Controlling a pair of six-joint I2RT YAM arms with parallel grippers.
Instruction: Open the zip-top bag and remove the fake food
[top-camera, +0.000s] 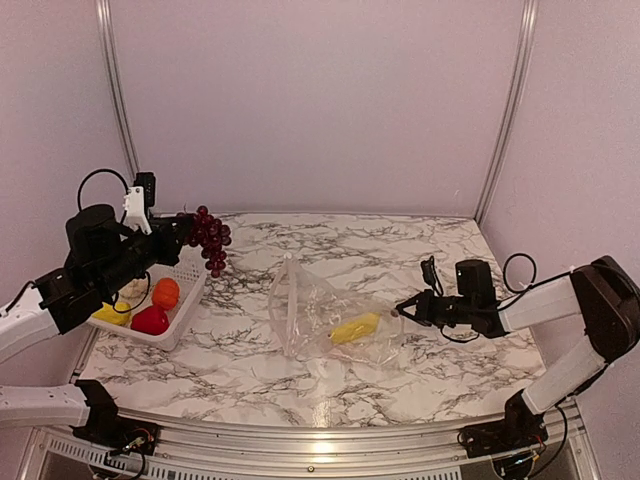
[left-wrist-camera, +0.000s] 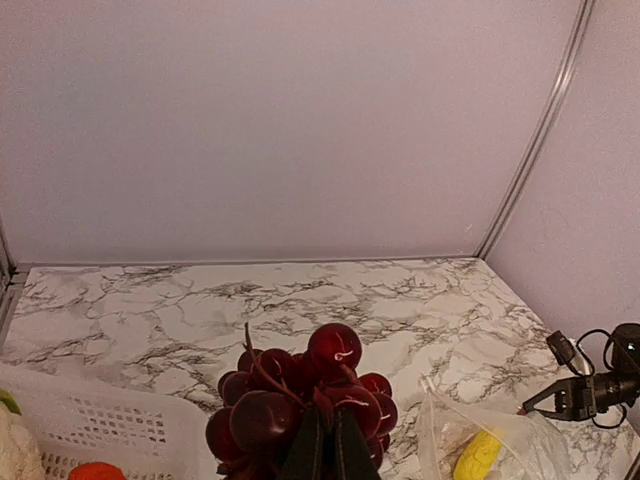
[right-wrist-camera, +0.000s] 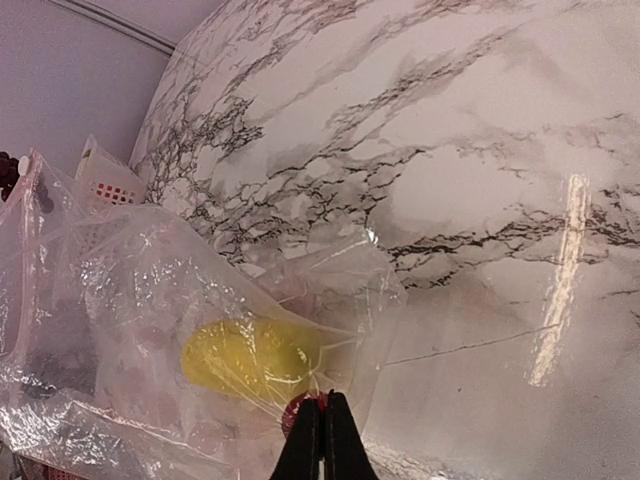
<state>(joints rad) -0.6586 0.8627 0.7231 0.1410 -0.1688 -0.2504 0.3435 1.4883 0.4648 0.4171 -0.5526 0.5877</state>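
One piece left bagged, grapes hanging at the basket's edge

Left gripper (left-wrist-camera: 325, 430) is clamped tight on the dark purple grape bunch (top-camera: 211, 240). It holds the bunch in the air at the upper left of the frame, just past the far right corner of the white mesh basket (top-camera: 185, 315). The basket lies down and left of the bunch, so the drop looks to need a short carry that way. Right gripper (top-camera: 404, 308) is pinched closed on a corner of the zip-top bag (top-camera: 310, 320). The bag lies mid-table with a yellow piece (top-camera: 357, 327) inside, its length pointing at that gripper.
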